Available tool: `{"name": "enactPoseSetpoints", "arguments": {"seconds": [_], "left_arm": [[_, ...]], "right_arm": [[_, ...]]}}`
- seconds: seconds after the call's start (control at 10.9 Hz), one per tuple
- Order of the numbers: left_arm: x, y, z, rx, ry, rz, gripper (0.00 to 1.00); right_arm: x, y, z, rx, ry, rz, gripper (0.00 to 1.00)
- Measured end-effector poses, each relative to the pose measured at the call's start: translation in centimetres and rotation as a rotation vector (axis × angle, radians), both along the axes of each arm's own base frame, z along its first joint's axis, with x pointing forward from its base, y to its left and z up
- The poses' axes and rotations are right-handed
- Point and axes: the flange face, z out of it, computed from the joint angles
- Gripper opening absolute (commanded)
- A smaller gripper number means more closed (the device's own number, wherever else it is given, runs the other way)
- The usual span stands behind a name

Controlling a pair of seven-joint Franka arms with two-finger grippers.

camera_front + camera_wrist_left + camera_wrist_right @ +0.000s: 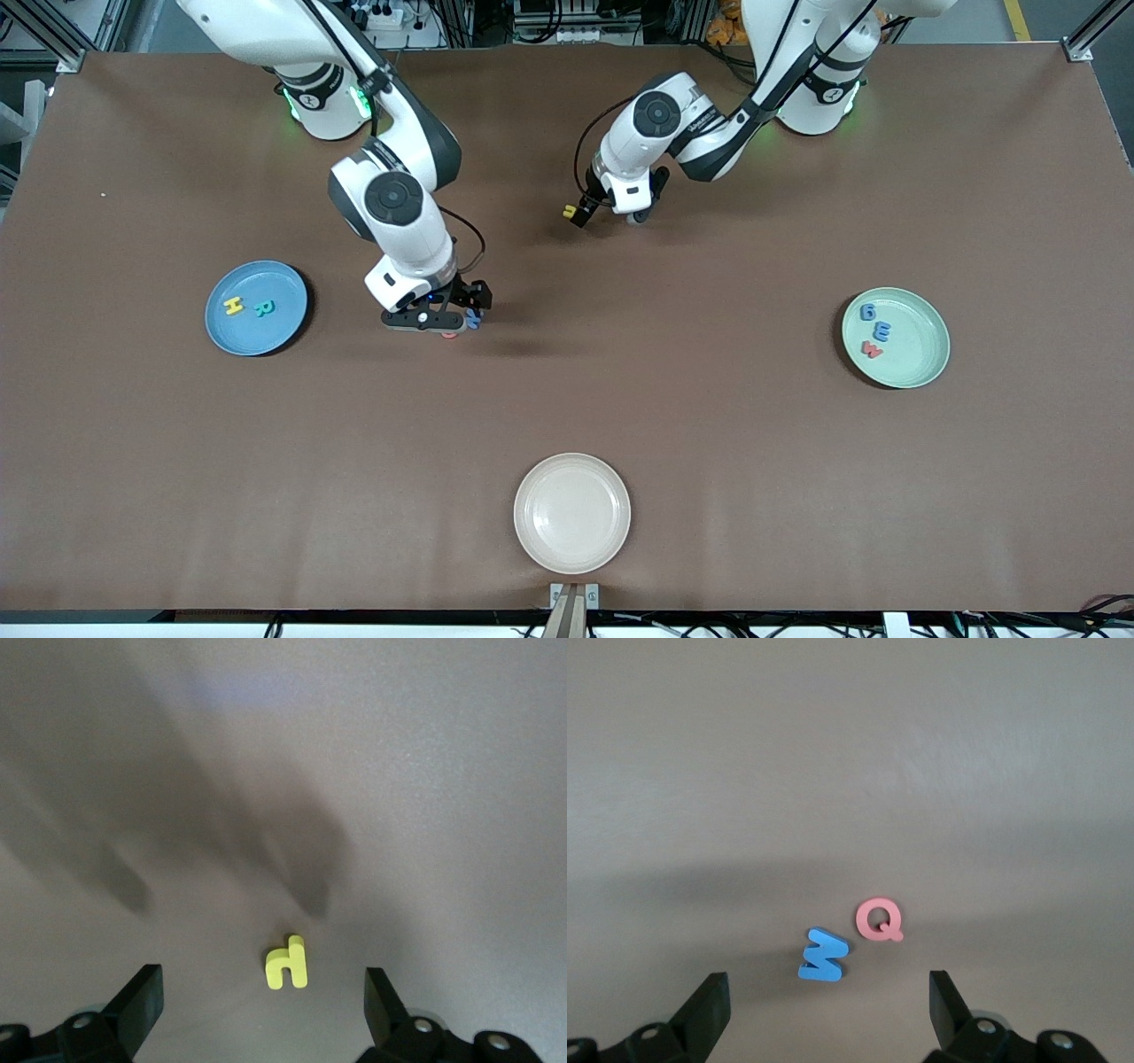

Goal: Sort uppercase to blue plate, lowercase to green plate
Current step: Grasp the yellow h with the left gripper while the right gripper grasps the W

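Observation:
The yellow lowercase h (287,962) lies on the table between my left gripper's (263,1005) open fingers; it also shows in the front view (571,211) beside that gripper (611,208). My right gripper (828,1010) is open over the blue W (824,956) and the red Q (878,920), which lie side by side; in the front view the gripper (452,319) hides most of both. The blue plate (283,332) holds the yellow H (233,306) and green R (264,308). The green plate (921,350) holds the blue g (868,311), the blue e shape (881,331) and the red w (873,351).
A cream plate (571,512) with nothing on it sits near the table edge closest to the front camera. The blue plate is toward the right arm's end of the table, the green plate toward the left arm's end.

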Motion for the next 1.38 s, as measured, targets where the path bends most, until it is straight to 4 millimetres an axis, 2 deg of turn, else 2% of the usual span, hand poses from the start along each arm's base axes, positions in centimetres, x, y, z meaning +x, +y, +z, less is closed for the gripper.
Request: {"name": "enactPoseSetpoints", "arguments": {"seconds": [0.18,0.37,0.64,0.83,1.2,1.38], "left_arm": [[0.1,-0.6,-0.1,-0.008,0.007,0.021,0.92],[0.2,-1.0,-0.2,-0.019,0.007,0.041,0.82],[0.2,-1.6,-0.9,-0.026,0.014,0.054,0.82],[0.0,-1.8,-1.3,-0.026,0.023,0.057,0.79],[-0.5,-2.4,-2.1,-0.022,0.036,0.050,0.75],[-0.9,-2.8,-2.6,-0.023,0.043,0.043,0.72]], "right_arm": [[-0.1,0.1,-2.3,-0.007,0.028,-0.115,0.98],[-0.3,0.7,-4.3,0.008,0.034,-0.209,0.97],[-1.2,2.2,-7.0,0.022,0.048,-0.283,0.90],[-1.6,2.9,-8.0,0.020,0.060,-0.289,0.81],[-1.6,2.8,-8.9,-0.008,0.044,-0.248,0.75],[-1.7,2.7,-9.3,-0.017,0.039,-0.233,0.64]]}}
